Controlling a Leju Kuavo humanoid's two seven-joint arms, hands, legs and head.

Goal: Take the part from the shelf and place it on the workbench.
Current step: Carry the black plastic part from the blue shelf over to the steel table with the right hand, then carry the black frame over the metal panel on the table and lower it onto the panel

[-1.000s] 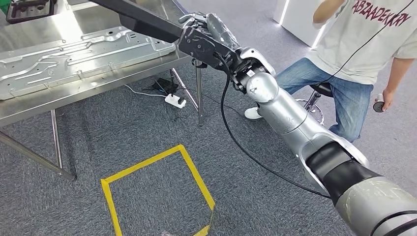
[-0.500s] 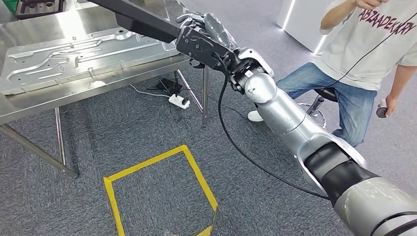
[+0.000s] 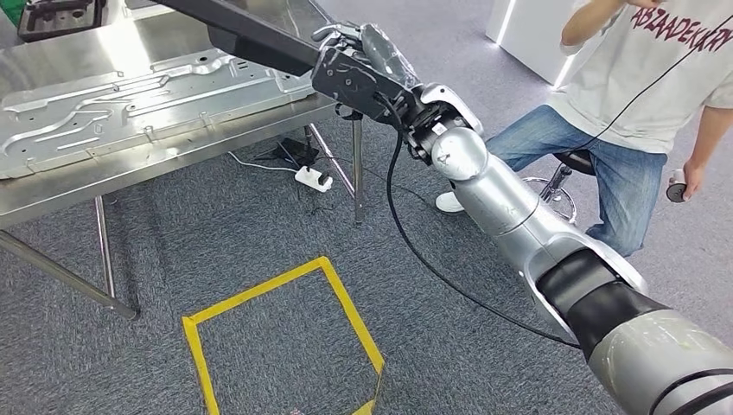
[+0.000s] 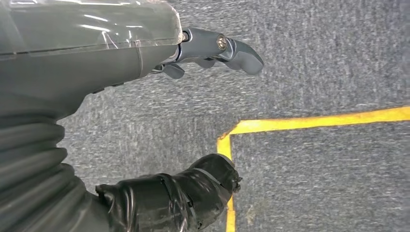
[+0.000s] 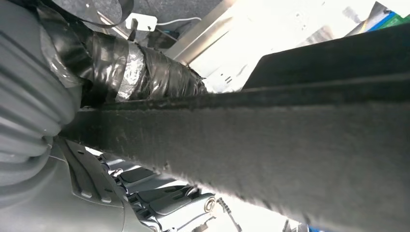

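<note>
A long flat black part (image 3: 251, 35) juts out over the steel workbench (image 3: 130, 169), held above its right end. My right hand (image 3: 363, 69) grips the part at its near end, arm stretched forward. In the right wrist view the same black part (image 5: 270, 145) crosses the picture with my right hand (image 5: 121, 77) wrapped around it. My left hand (image 4: 193, 121) hangs over the grey carpet with its fingers apart and nothing in it.
An embossed metal panel (image 3: 147, 95) lies on the workbench, a dark tray (image 3: 56, 15) at its far corner. A person (image 3: 640, 104) sits on a stool at right. Yellow floor tape (image 3: 277, 337) marks a square. A power strip (image 3: 309, 179) lies under the bench.
The camera has shifted slightly, so the whole scene has slid a little. My right hand still grips the black part over the bench end.
</note>
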